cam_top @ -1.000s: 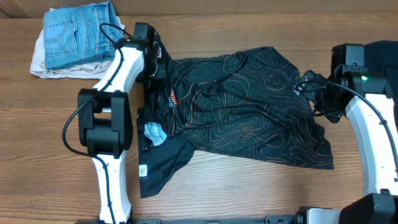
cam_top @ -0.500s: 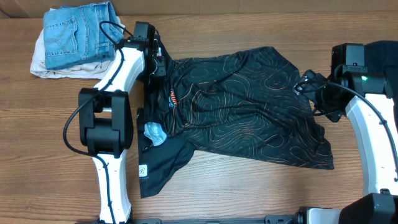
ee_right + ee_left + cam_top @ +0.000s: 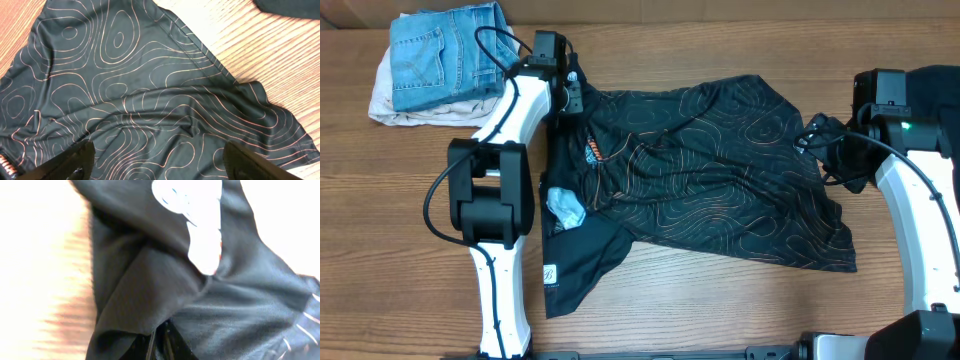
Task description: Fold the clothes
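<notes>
Pinching shut on a gathered fold of cloth, the left gripper held the thin black sports jersey, printed with fine orange contour lines, at its far left corner. The left wrist view was blurred, so the part it had hold of could not be told for certain; it was perhaps the collar. A white printed patch showed on the fabric just above the fingers. The white left arm rose from the table's near edge and stretched away along the jersey's left side, with its dark elbow joint beside the fabric.

The right gripper stood with its jaws spread wide over the jersey's right edge, and nothing was caught between them. The white right arm bent in from the right side.

The jersey lay rumpled across the middle of the brown wooden table, one flap turned toward the near left. A folded pair of blue denim jeans sat on a pale cloth at the far left corner, apart from the jersey. A dark garment lay at the far right edge.
</notes>
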Robot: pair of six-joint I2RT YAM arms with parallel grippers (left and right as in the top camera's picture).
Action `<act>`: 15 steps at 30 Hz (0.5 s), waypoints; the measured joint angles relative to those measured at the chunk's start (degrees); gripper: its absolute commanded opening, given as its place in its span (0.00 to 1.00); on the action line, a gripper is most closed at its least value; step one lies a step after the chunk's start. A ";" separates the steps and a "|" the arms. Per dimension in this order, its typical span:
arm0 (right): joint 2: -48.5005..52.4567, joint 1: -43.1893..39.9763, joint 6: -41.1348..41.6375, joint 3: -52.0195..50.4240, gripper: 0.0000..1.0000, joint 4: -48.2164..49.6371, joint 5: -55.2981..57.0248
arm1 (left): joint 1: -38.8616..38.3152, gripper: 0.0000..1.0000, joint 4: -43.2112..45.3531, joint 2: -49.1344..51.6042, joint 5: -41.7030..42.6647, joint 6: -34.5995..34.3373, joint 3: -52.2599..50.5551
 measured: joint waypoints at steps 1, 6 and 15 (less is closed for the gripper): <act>0.00 0.00 0.00 0.00 0.85 0.00 -0.02 | 0.17 0.11 0.66 0.17 -0.94 0.00 0.11; 0.00 0.00 0.00 0.00 0.85 -0.15 0.00 | 2.54 0.14 4.68 1.31 -6.56 0.98 0.87; 0.00 0.00 0.02 0.00 0.85 -0.31 -0.04 | 7.78 0.53 1.57 5.03 -11.19 4.55 9.25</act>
